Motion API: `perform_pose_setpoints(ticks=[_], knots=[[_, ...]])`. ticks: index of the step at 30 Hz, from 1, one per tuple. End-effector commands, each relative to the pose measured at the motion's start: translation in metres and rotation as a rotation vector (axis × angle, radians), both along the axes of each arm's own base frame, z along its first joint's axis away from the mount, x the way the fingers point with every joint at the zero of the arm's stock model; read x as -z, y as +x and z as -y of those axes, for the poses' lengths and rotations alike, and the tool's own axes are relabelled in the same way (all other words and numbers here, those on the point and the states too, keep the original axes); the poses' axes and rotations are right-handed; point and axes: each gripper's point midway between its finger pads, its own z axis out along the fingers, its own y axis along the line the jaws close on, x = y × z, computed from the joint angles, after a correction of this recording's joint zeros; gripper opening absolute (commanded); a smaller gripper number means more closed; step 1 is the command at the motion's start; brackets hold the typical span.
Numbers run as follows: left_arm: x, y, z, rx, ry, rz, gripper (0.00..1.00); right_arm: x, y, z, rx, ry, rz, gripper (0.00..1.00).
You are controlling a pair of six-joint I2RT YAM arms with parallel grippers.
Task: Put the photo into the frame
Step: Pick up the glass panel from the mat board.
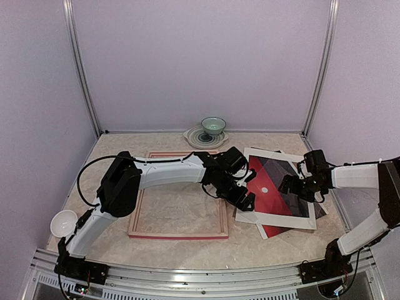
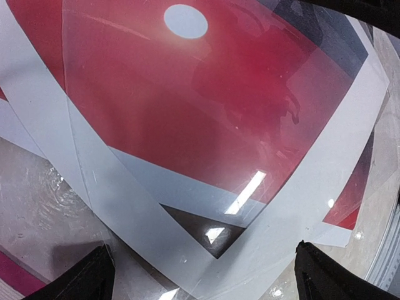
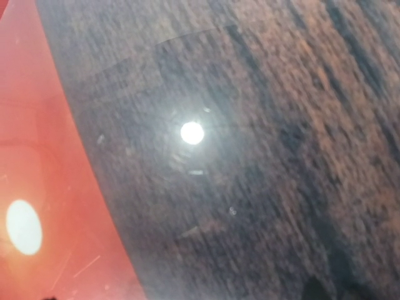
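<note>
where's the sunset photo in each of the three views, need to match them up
Top view: the photo lies right of centre, just right of the frame.
Left wrist: it fills the upper and middle part of the picture, mostly red sky.
Right wrist: it fills the whole picture, red sky at the left, dark sea across the rest.
Shared landmark: the white sun dot.
</note>
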Motion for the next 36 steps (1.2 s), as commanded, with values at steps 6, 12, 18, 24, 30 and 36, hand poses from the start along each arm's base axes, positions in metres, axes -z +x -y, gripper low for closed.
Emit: perform_pose_setpoints(ticks=[6, 12, 18, 24, 30, 36], knots=[[0.012, -0.002, -0.003, 0.007, 0.014, -0.077, 0.99, 0.019, -0.012, 0.001, 0.000, 0.008, -0.070, 0.99], [0.004, -0.002, -0.001, 0.007, -0.031, -0.111, 0.99, 0.023, -0.013, 0.002, 0.001, 0.007, -0.080, 0.99], [-0.010, 0.000, 0.000, 0.002, -0.106, -0.169, 0.98, 0.025, -0.015, 0.001, 0.001, 0.011, -0.083, 0.99], [-0.021, -0.001, 0.005, 0.011, -0.157, -0.199, 0.98, 0.029, -0.017, 0.001, -0.002, 0.015, -0.091, 0.99], [-0.032, 0.001, 0.007, 0.010, -0.197, -0.217, 0.97, 0.031, -0.018, 0.000, -0.001, 0.017, -0.097, 0.99], [-0.044, 0.004, 0.007, 0.001, -0.230, -0.219, 0.97, 0.034, -0.018, 0.000, -0.001, 0.017, -0.099, 0.99]])
